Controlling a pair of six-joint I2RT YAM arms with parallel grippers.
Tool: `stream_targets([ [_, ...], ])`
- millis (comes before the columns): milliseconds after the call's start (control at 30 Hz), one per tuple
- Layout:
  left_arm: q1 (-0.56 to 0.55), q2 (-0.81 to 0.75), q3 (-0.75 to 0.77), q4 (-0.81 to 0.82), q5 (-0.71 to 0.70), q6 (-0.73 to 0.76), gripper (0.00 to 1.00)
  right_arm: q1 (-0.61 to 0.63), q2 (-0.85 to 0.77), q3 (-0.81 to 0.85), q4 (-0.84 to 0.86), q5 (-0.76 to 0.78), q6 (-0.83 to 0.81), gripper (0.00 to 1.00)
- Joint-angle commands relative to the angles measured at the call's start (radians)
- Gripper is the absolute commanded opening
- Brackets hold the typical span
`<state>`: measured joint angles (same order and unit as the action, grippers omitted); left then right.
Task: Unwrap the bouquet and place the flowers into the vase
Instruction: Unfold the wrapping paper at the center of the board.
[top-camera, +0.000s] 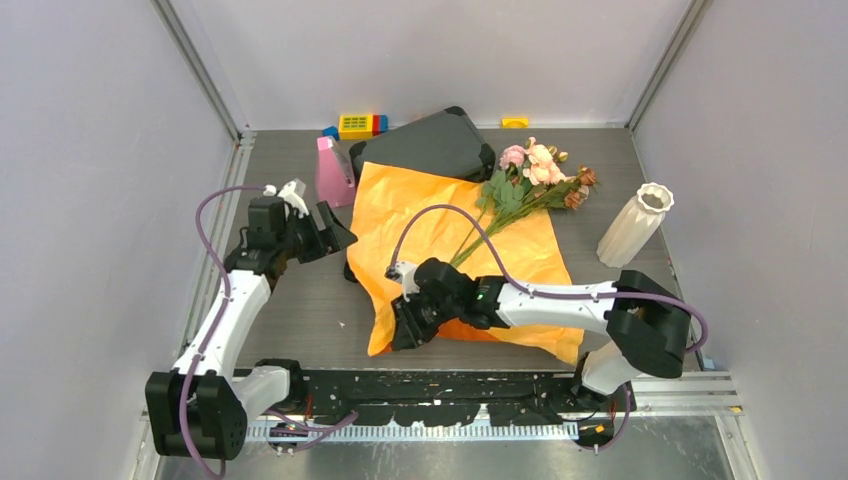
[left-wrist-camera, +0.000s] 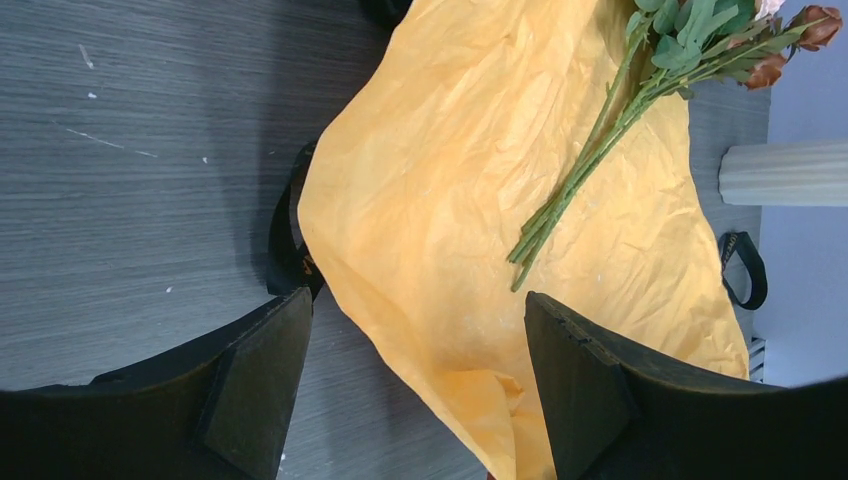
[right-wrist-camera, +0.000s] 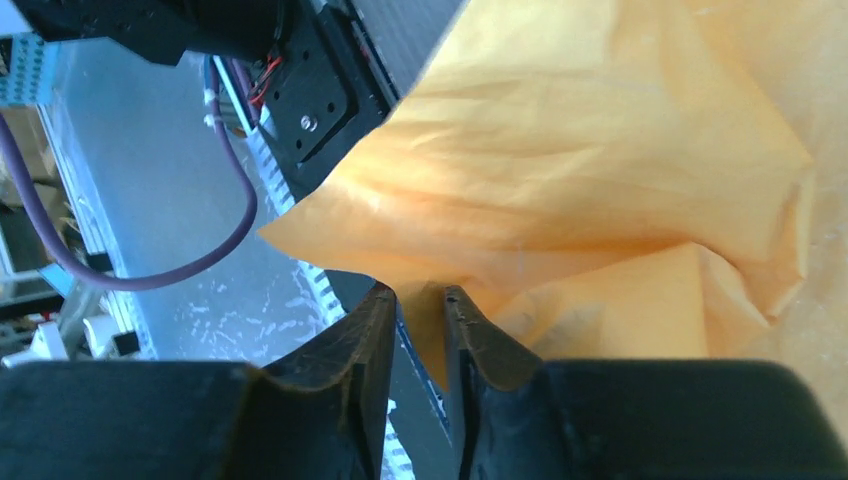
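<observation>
Black right gripper (right-wrist-camera: 420, 295) is holding its jaws slightly apart around the bottom edge of the crinkled orange paper sheet (top-camera: 400, 200), not pinching. Left gripper (left-wrist-camera: 415, 300) is hanging wide open, empty. Pink roses on green stems (top-camera: 525, 180) are lying unwrapped upper right, near the white wavy vase (top-camera: 635, 225), ready for lifting.

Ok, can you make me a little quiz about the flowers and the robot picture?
1. True or false: the flowers are standing in the vase.
2. Pick one. The flower stems lie on: A) the orange paper; B) a blue towel; C) the bare table only.
3. Fill the gap: the left pincer hangs over the table with its jaws ____ (open or shut).

Key: 1 false, because the flowers lie flat and the vase stands apart, to their right. 2 A. 3 open.
</observation>
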<state>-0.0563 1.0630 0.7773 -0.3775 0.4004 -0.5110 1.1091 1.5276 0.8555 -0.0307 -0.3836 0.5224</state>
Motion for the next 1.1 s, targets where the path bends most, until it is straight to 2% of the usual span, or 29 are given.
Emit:
stream_targets([
  [0, 0.007, -0.035, -0.001, -0.040, 0.002, 0.038, 0.80, 0.056, -0.054, 0.108, -0.141, 0.044, -0.076, 0.40],
  [167, 0.006, -0.050, 0.013, -0.064, 0.020, 0.054, 0.81, 0.074, -0.173, 0.173, -0.271, 0.095, -0.091, 0.63],
  [233, 0.006, -0.057, 0.023, -0.077, 0.028, 0.066, 0.80, 0.073, -0.222, 0.196, -0.324, 0.189, -0.097, 0.69],
  [367, -0.006, -0.075, 0.043, -0.084, 0.045, 0.071, 0.80, 0.056, -0.268, 0.214, -0.401, 0.449, -0.096, 0.74],
  [467, -0.064, -0.067, 0.059, -0.086, 0.031, 0.066, 0.79, -0.002, -0.262, 0.187, -0.407, 0.516, -0.039, 0.73],
  [567, -0.192, -0.044, 0.068, -0.085, -0.025, 0.052, 0.78, -0.090, -0.240, 0.129, -0.390, 0.497, 0.017, 0.67],
  [733, -0.340, -0.001, 0.016, -0.013, -0.060, -0.033, 0.73, -0.109, -0.202, 0.063, -0.374, 0.448, 0.033, 0.58],
  [900, -0.372, 0.036, -0.105, 0.074, -0.032, -0.107, 0.69, -0.090, -0.192, -0.033, -0.325, 0.333, 0.052, 0.53],
  [1067, -0.372, 0.044, -0.210, 0.152, -0.012, -0.159, 0.68, -0.054, -0.182, -0.091, -0.323, 0.328, 0.066, 0.52],
])
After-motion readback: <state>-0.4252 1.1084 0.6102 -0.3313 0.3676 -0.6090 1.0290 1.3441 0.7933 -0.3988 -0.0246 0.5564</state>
